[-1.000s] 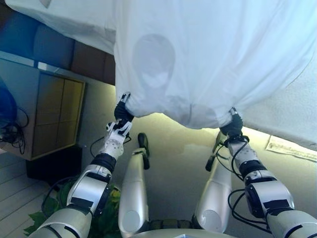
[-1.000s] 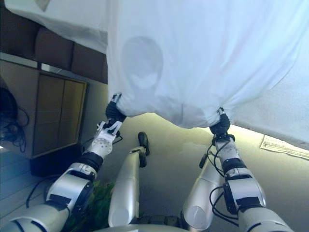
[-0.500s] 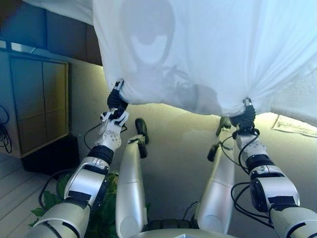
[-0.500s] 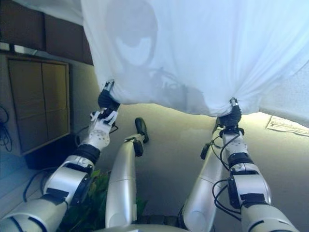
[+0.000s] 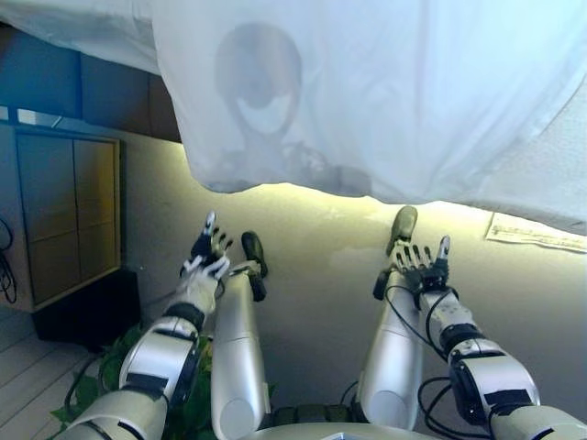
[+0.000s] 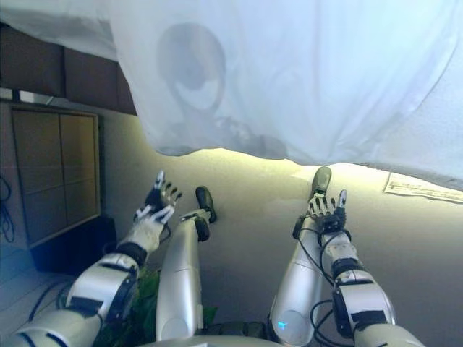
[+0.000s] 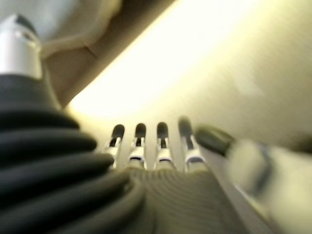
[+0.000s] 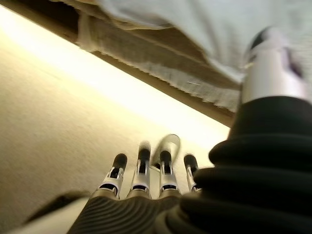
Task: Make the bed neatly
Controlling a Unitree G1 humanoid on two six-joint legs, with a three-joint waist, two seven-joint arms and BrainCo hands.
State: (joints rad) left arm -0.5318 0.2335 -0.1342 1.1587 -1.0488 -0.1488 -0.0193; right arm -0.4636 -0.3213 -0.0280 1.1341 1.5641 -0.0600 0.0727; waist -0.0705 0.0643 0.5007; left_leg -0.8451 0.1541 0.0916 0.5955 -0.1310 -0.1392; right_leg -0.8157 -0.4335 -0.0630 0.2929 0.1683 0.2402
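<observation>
A white sheet (image 5: 385, 92) covers the bed and hangs over its near edge, with a grey round mark (image 5: 259, 69) on it. My left hand (image 5: 207, 254) is below the sheet's hanging edge, apart from it, with straight spread fingers and nothing in it. My right hand (image 5: 423, 266) is also below the edge, fingers straight and empty. In the right wrist view the sheet (image 8: 204, 34) hangs over the bed's edge past my fingertips (image 8: 141, 161). In the left wrist view my fingers (image 7: 139, 141) are straight over the floor.
A wooden cabinet (image 5: 69, 215) stands at the left, with dark padded panels (image 5: 110, 101) behind it. A green plant (image 5: 87, 394) sits at the lower left. A printed paper (image 5: 537, 234) lies on the floor at the right.
Both hands have let go of the sheet's edge, opened and dropped lower. The sheet's edge now hangs free over the bed's side.
</observation>
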